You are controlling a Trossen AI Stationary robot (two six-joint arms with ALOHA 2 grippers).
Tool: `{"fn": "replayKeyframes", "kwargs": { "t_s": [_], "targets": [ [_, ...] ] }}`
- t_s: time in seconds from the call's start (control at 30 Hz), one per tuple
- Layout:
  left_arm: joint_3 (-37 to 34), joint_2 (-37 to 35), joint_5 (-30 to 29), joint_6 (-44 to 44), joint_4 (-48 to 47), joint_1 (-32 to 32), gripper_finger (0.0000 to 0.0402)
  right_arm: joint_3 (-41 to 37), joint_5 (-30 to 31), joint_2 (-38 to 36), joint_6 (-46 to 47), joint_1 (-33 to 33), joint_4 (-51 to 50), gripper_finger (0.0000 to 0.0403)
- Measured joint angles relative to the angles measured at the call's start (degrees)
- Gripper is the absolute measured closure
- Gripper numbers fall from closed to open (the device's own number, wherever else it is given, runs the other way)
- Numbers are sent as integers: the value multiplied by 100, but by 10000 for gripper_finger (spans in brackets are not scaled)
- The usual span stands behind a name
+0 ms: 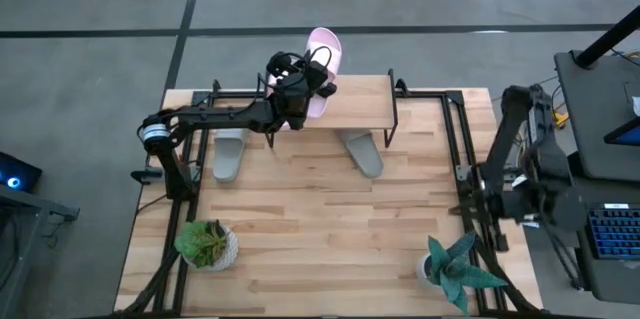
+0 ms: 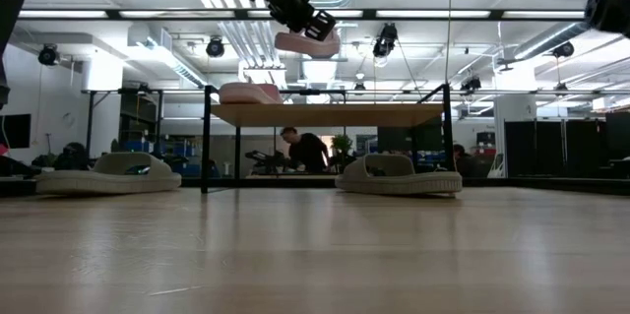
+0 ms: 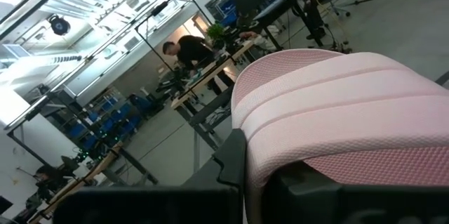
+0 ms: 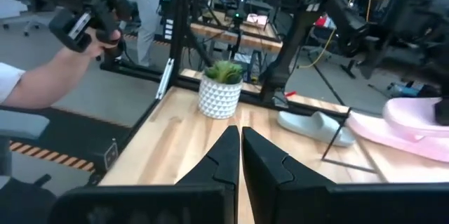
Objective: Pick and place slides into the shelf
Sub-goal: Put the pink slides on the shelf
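Observation:
My left gripper [image 1: 300,84] hangs over the shelf [image 1: 340,104] and is shut on a light pink slide [image 1: 322,54]. In the low view that slide [image 2: 307,43] floats above the plank top [image 2: 330,114]. A second pink slide [image 2: 251,93] rests sole-down on the plank near its left end. Two grey slides [image 1: 230,154] [image 1: 365,154] lie on the table, one partly under the shelf, the other clear to its left. My right gripper [image 4: 240,147] is shut and is moving at the table's right edge [image 1: 520,194]. My left gripper holds the pink slide by its wide ribbed strap [image 3: 330,104]; one dark finger [image 3: 231,164] shows at the strap's edge, and the rest of the contact is hidden by the strap. It comes in level from the table's left. The slide is lifted clear over the plank, roughly level, sole down.
Two potted plants stand near the table's near corners, a leafy one in a white pot [image 1: 207,244] and a spiky one [image 1: 455,264]. Black rails run along both sides of the table. A person's arm holding a device [image 4: 84,20] shows beyond the table.

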Motion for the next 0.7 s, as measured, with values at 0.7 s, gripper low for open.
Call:
{"fn": "replayKeyframes", "kwargs": {
  "t_s": [0.7],
  "targets": [
    [-26, 1, 133, 4, -90, 0, 401, -21, -2188, 1253, -1895, -3452, 2621, 394]
  ]
}}
